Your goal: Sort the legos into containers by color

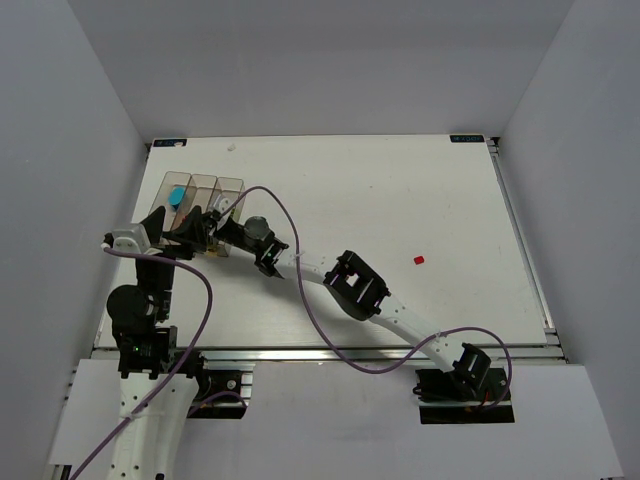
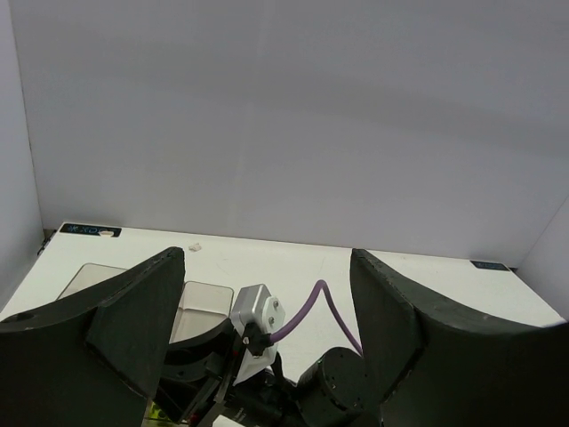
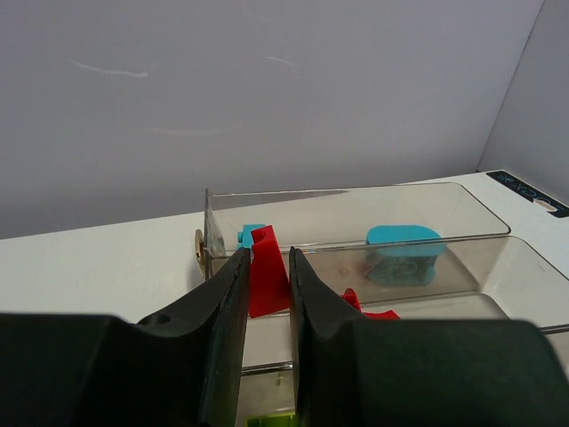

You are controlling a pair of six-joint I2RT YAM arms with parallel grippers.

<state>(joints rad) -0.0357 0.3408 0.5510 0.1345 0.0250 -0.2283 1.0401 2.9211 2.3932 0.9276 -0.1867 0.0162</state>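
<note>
No legible text anywhere.
- Far-left sticker (image 1: pixel 168 141), black, on corner of table (image 1: pixel 400 190): pale print, too small to read.
- Far-right sticker (image 1: pixel 467 137), black, on opposite far corner: same, unreadable.
- Left wrist view: far-left sticker (image 2: pixel 89 230) shows blurred whitish characters; far-right sticker (image 2: pixel 491 265) shows faint bluish marks, illegible.
- Right wrist view: edge sticker (image 3: pixel 533 191), black, on table rim: white specks only, which corner unclear.

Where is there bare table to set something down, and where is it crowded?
Bare: the white table right of the three clear plastic bins to the far right corner, and around the lone small red brick. Crowded: the bins' near side, where the open left gripper and the right gripper, shut on a red lego piece, meet.
</note>
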